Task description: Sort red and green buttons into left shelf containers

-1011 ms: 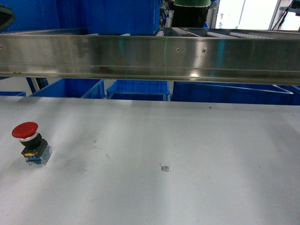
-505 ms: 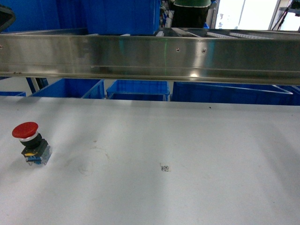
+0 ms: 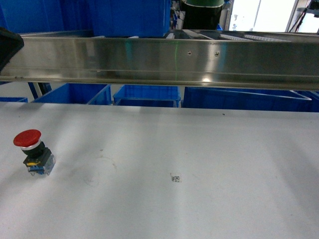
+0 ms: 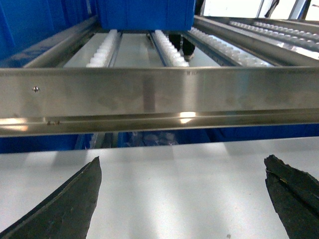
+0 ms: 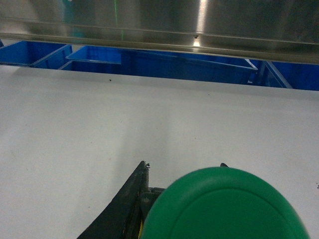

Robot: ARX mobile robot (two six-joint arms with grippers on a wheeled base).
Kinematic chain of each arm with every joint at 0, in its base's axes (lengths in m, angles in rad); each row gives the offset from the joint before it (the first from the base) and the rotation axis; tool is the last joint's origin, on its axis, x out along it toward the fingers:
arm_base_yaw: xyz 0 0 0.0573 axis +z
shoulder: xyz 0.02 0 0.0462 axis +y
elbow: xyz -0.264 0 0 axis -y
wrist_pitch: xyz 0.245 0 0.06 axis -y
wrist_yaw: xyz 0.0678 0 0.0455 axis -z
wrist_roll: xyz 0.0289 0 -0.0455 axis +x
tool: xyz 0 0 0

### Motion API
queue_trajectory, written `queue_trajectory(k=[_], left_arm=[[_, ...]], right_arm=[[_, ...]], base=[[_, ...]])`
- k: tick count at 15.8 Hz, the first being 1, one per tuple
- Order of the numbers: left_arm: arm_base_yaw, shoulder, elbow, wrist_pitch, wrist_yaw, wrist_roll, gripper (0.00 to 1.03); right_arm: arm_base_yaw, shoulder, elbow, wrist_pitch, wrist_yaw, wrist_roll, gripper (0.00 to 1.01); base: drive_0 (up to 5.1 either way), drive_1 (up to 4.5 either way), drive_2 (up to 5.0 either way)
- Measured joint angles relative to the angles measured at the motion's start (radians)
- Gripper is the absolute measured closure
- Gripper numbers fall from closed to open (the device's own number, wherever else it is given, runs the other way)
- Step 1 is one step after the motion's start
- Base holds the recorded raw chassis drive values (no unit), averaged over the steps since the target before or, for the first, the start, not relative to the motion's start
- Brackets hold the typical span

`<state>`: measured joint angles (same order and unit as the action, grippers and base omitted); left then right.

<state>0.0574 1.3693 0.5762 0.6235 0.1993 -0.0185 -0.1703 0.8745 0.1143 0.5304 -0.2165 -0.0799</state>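
Observation:
A red button (image 3: 30, 149) with a mushroom cap, black collar and clear yellow-blue base stands upright on the white table (image 3: 199, 149), far left. My left gripper (image 4: 183, 164) hangs open above bare table, facing the steel shelf rail, with nothing between its fingers. Only a dark corner of the left arm (image 3: 7, 45) shows in the head view. My right gripper (image 5: 183, 168) is shut on a green button (image 5: 224, 209), whose wide cap fills the lower right wrist view. Large blue crates (image 3: 129, 17) sit on the roller shelf behind the rail, one straight ahead of the left wrist (image 4: 144, 14).
A steel shelf rail (image 3: 164, 62) runs across the whole view just above the table's far edge. Lower blue bins (image 3: 147, 94) stand under it, also seen from the right wrist (image 5: 159, 62). A small printed marker (image 3: 175, 178) lies mid-table.
The dark part of the left arm at the head view's top left has come lower and further into view. The red button stays put.

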Motion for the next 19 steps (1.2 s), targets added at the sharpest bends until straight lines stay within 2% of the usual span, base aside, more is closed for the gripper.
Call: queue_trajectory(k=[3,7,11,15,19], left_arm=[[-0.074,0.234,0.117,-0.038,-0.145,-0.008,0.05],[-0.137,0.295,0.113,-0.045,-0.274,0.001,0.05],[-0.15,0.315,0.103,-0.065,-0.328,-0.005,0.05],[-0.175,0.355,0.097,-0.116,-0.333,-0.039,0.05],[-0.172,0.38,0.087,-0.111,-0.366,-0.053,0.05]], right_arm=[[0.0,0.0,0.0,0.0,0.0,0.0,0.66],[0.0,0.0,0.0,0.0,0.0,0.0,0.66],[0.0,0.0,0.0,0.0,0.0,0.0,0.66],[0.0,0.0,0.0,0.0,0.0,0.0,0.66],[0.0,0.0,0.0,0.0,0.0,0.0,0.66]], base=[[0.0,0.0,0.0],[0.0,0.0,0.0],[0.0,0.0,0.0],[0.0,0.0,0.0],[0.0,0.0,0.0]])
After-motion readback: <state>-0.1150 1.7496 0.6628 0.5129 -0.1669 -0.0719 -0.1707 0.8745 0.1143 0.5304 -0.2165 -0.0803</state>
